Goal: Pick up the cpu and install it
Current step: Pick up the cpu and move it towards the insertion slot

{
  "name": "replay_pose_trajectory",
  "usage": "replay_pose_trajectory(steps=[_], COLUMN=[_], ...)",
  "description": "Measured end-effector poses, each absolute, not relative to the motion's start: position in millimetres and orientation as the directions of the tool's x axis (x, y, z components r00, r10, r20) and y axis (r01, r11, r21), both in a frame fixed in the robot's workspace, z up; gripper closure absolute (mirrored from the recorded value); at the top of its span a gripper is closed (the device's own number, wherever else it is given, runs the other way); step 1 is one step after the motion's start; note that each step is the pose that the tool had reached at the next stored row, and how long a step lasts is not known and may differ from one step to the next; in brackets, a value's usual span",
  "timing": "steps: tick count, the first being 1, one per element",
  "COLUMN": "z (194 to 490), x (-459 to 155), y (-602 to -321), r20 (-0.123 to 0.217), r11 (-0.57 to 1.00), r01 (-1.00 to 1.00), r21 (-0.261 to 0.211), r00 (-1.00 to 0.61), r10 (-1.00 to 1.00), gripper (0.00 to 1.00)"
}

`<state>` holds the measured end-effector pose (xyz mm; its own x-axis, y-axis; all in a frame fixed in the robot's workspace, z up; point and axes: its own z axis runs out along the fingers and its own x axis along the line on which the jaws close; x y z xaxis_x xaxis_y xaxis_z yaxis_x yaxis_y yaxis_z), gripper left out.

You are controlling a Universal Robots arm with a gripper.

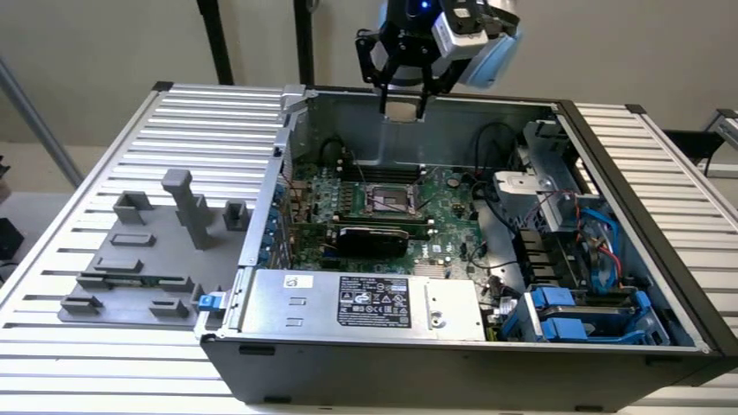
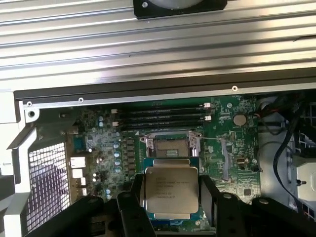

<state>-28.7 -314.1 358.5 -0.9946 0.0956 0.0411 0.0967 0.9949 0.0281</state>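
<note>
My gripper (image 1: 403, 105) hangs high over the open computer case, above its motherboard, shut on the cpu (image 1: 400, 110). In the wrist view the cpu (image 2: 171, 191) is a flat square chip with a silvery top, clamped flat between the two black fingers (image 2: 132, 205). Below it on the green motherboard (image 1: 444, 194) lies the square silver-framed socket (image 1: 389, 200), open and bare; in the wrist view the socket (image 2: 169, 146) sits just beyond the chip's edge.
The case (image 1: 461, 354) stands on a ribbed metal table (image 1: 213, 121). Its power supply (image 1: 363, 303) is at the front, with drive bays and blue cables (image 1: 582, 303) at the exterior view's right. Grey fixture blocks (image 1: 150, 251) are at the exterior view's left. Memory slots (image 2: 160, 116) lie beyond the socket.
</note>
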Motion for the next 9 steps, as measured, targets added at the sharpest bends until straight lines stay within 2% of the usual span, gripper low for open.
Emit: replay_pose_trajectory(steps=[9], z=[355.5], x=[-16.3], y=[-312.3], r20=[0.041], r11=[0.996], r01=[0.083], r21=[0.028], r00=[-0.996], r10=[0.081], gripper=[0.45])
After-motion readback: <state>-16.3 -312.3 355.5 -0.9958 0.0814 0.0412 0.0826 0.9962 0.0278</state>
